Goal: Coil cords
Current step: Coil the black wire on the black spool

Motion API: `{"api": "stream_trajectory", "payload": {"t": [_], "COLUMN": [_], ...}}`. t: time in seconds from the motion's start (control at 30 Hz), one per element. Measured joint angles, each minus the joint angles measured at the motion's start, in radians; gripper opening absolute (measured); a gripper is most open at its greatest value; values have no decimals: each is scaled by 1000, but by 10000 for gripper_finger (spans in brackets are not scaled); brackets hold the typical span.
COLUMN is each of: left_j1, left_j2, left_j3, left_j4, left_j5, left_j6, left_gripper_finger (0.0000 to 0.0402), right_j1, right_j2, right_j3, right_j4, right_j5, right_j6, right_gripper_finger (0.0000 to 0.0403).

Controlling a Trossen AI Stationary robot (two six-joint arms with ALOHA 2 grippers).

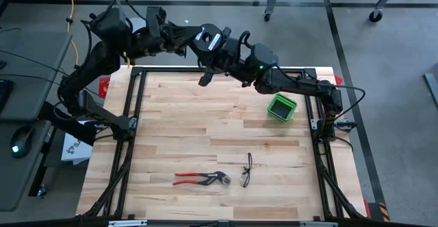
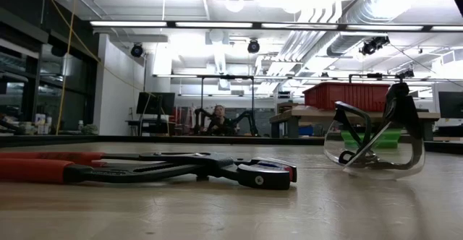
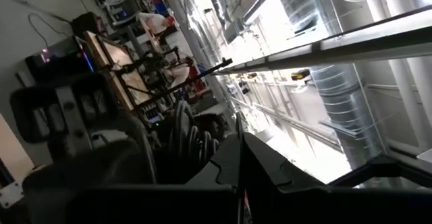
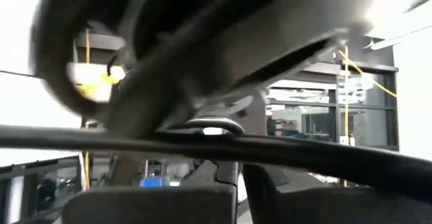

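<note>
Nearest lay the red-handled pliers point(image 1: 200, 179) and, just to their right, the safety glasses point(image 1: 246, 170). A green bin point(image 1: 281, 107) stood farther back on the right. Along the far edge, the left gripper point(image 1: 236, 41) and right gripper point(image 1: 204, 78) were folded up, both shut and empty. No thin black cord could be made out on the table point(image 1: 226, 135), so its look could not be told (a search that snagged the pliers was judged the risk).

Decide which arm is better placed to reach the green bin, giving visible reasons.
Right. The green bin sits on the table's right side, close beside the right arm, whose base is there. The left arm folds along the far edge, based on the opposite side.
</note>
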Motion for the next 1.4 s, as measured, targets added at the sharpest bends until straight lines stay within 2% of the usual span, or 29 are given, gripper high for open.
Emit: {"api": "stream_trajectory", "payload": {"t": [0.13,0.33,0.7,0.83,1.1,1.4], "left_j1": [-12,-29,-30,-30,-11,11], "left_j2": [0,-2,-75,-102,-140,-133], "left_j3": [0,0,1,1,2,-2], "left_j4": [-2,-46,-235,-316,-486,-691], "left_j5": [0,30,72,76,79,47], "left_j6": [-19,-44,-43,-23,117,431], "left_gripper_finger": [0,0,0,0,0,0], "right_j1": [-10,-27,-39,-58,-98,-132], "right_j2": [6,15,16,16,15,8], "right_j3": [0,0,0,0,0,0], "right_j4": [21,83,57,27,-79,-208], "right_j5": [35,22,13,-33,-115,-196], "right_j6": [-28,-37,-195,-204,-206,-149], "right_gripper_finger": [0,0,0,0,0,0]}}
